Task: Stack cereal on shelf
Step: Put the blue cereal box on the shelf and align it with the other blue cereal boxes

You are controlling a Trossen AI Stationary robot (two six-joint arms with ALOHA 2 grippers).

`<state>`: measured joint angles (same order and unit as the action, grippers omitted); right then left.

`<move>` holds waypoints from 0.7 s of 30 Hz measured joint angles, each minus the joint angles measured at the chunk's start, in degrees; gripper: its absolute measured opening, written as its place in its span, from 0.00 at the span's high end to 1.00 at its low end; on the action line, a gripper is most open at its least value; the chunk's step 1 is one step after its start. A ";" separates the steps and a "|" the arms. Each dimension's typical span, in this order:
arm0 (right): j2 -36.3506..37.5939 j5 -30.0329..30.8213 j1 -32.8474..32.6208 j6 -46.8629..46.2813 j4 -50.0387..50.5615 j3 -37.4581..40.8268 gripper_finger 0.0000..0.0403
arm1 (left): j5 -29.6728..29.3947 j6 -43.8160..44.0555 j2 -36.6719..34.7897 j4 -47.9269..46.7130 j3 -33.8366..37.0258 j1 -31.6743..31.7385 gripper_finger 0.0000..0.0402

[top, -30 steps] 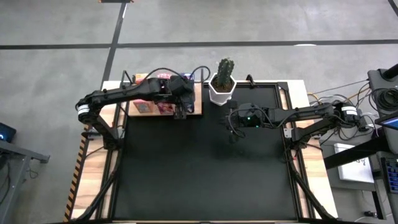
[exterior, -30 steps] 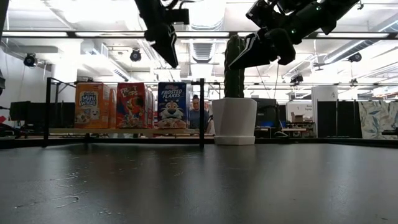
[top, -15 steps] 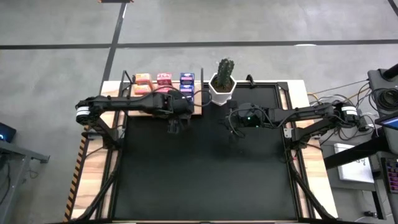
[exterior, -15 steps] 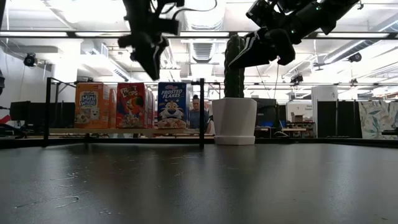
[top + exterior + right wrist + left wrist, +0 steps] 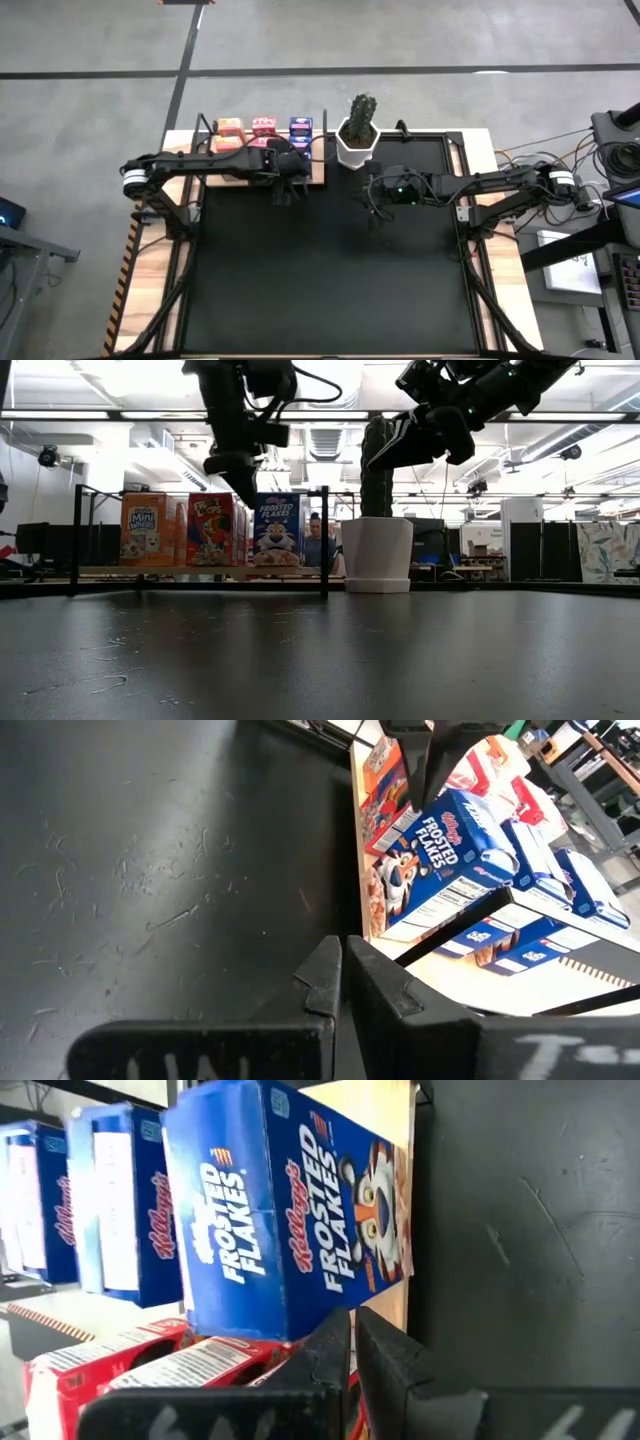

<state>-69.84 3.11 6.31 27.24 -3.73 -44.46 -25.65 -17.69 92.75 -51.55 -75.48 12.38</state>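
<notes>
Orange (image 5: 145, 530), red (image 5: 212, 528) and blue (image 5: 277, 528) cereal boxes stand upright in rows on the light-wood shelf (image 5: 318, 172) at the table's far left. In the high view their tops show as orange (image 5: 230, 127), red (image 5: 264, 126) and blue (image 5: 300, 126). My left gripper (image 5: 285, 192) hangs shut with nothing in it, just in front of the shelf's near edge, facing the front blue box (image 5: 300, 1210). My right gripper (image 5: 374, 210) waits shut with nothing in it, above the mat near the cactus pot.
A white pot with a cactus (image 5: 356, 140) stands right of the shelf at the far edge. The shelf's black posts (image 5: 324, 540) rise at its corners. The black mat (image 5: 330, 280) covers the table's middle and near part.
My left gripper has drawn back from over the shelf toward the table's near edge and come down lower, uncovering the boxes' tops. Its fingers have come together with nothing between them. The boxes stand as before.
</notes>
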 joint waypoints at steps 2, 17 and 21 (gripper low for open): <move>0.00 0.00 0.00 0.00 0.00 0.02 0.97 | 0.00 0.02 0.00 0.37 0.35 0.14 1.00; 0.00 0.00 0.00 -0.02 0.00 0.02 0.97 | 0.10 1.62 0.00 -2.68 -0.36 -0.28 1.00; 0.00 -0.01 0.00 0.18 0.00 0.00 0.97 | -0.50 3.94 -0.07 -7.41 -2.30 -0.34 1.00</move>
<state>-69.84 3.10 6.31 27.43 -3.73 -44.46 -26.15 -13.75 92.68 -58.96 -77.78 12.03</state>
